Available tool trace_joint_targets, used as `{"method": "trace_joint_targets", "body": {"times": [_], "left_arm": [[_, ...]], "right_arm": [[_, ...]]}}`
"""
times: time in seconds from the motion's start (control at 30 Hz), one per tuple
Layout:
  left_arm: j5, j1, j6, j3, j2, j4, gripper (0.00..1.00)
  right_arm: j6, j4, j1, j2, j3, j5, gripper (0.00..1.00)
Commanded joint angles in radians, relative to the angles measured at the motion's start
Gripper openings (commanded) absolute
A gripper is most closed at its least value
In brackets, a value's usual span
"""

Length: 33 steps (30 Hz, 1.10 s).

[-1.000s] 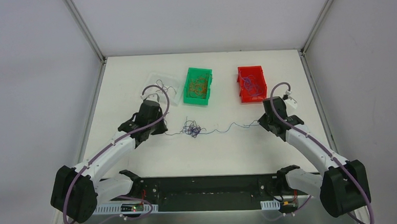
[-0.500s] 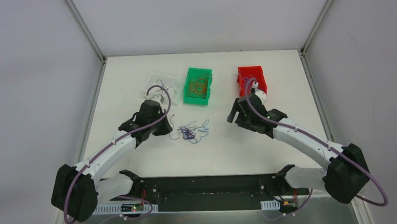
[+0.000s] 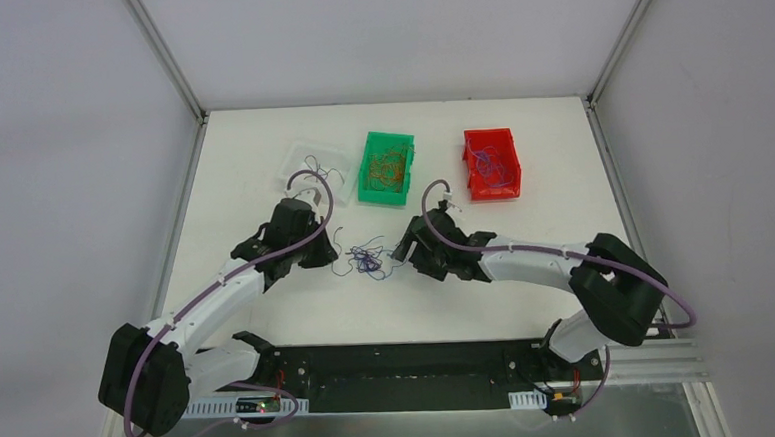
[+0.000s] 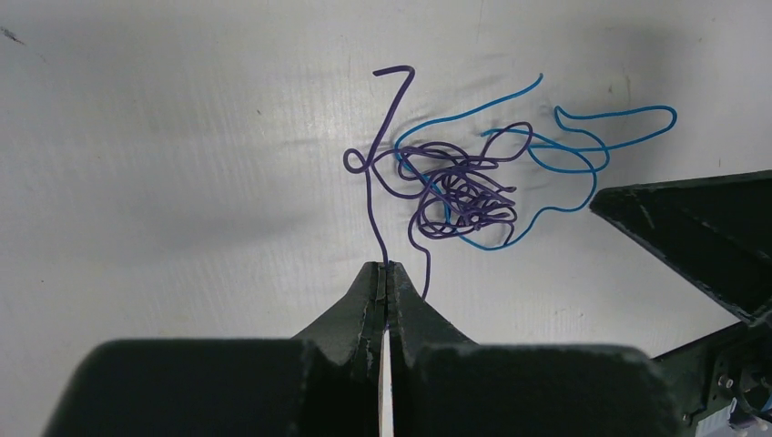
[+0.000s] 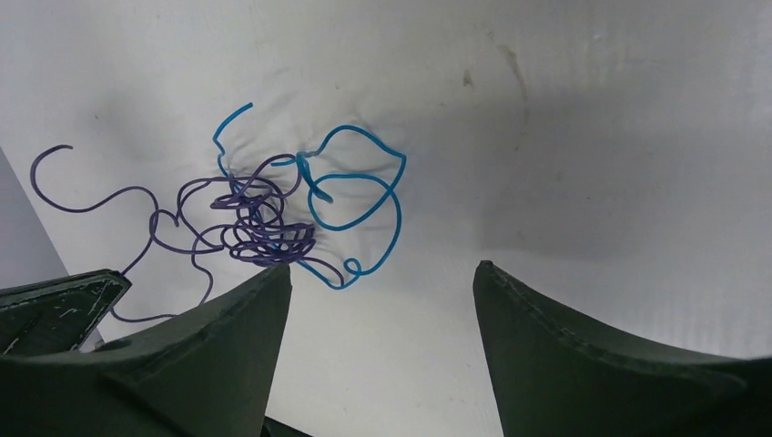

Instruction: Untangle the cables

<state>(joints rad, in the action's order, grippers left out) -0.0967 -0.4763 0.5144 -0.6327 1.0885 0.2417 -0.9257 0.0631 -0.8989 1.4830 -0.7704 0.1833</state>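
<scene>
The cables (image 3: 368,257) lie in a small scribbly clump on the white surface (image 3: 448,305), in front of the green bin (image 3: 389,136) and between the two grippers. The knot (image 4: 464,193) is made of dark purple wire wound tightly on itself. Blue loops (image 5: 399,218) are spread out of it on the side of the right arm. No single long axis is shown by the clump, though its loose ends are drawn out roughly left to right.

One purple strand (image 4: 371,209) is led from the knot straight to the left gripper (image 4: 384,273), whose fingers are pressed together on it just above the surface. The left arm (image 3: 217,292) is stretched diagonally forward from its base.

The right gripper (image 5: 382,273) is held with its fingers wide apart and nothing between them, just beside the blue loops. The right arm (image 3: 526,256) is bent at the elbow and reached across towards the left, with the forearm low over the surface.

A red bin (image 3: 487,133) with wires inside and a clear tray (image 3: 295,161) are set on either side of the green bin.
</scene>
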Motion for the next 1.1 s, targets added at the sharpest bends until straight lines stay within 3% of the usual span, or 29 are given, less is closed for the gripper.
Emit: {"method": "trace_joint_targets", "body": {"times": [0.0, 0.17, 0.23, 0.27, 0.4, 0.47, 0.7, 0.9, 1.07], "left_arm": [[0.002, 0.004, 0.01, 0.014, -0.042, -0.025, 0.0], [0.008, 0.005, 0.007, 0.02, -0.057, -0.028, 0.0], [0.01, 0.004, 0.007, 0.021, -0.057, -0.027, 0.0], [0.011, 0.004, 0.007, 0.021, -0.058, -0.027, 0.0], [0.048, 0.005, 0.009, 0.025, -0.066, -0.026, 0.0], [0.087, 0.005, 0.017, 0.027, -0.078, -0.011, 0.0], [0.446, 0.011, 0.094, 0.019, -0.152, 0.123, 0.0], [0.596, 0.029, 0.136, 0.003, -0.21, 0.196, 0.0], [0.65, 0.052, 0.157, 0.004, -0.252, 0.214, 0.0]], "right_arm": [[-0.127, -0.135, -0.023, 0.072, -0.02, 0.019, 0.78], [-0.217, -0.191, -0.029, 0.163, -0.028, 0.043, 0.76], [-0.242, -0.18, -0.03, 0.197, -0.05, 0.059, 0.7], [-0.249, -0.176, -0.031, 0.208, -0.058, 0.066, 0.63], [-0.255, -0.168, -0.018, 0.19, -0.038, 0.131, 0.15], [-0.243, -0.161, 0.01, 0.152, -0.008, 0.148, 0.0], [-0.123, 0.063, 0.157, -0.116, 0.107, 0.281, 0.0], [0.002, 0.163, 0.413, -0.406, 0.223, 0.242, 0.0], [0.11, 0.24, 0.585, -0.546, 0.235, 0.201, 0.0]]}}
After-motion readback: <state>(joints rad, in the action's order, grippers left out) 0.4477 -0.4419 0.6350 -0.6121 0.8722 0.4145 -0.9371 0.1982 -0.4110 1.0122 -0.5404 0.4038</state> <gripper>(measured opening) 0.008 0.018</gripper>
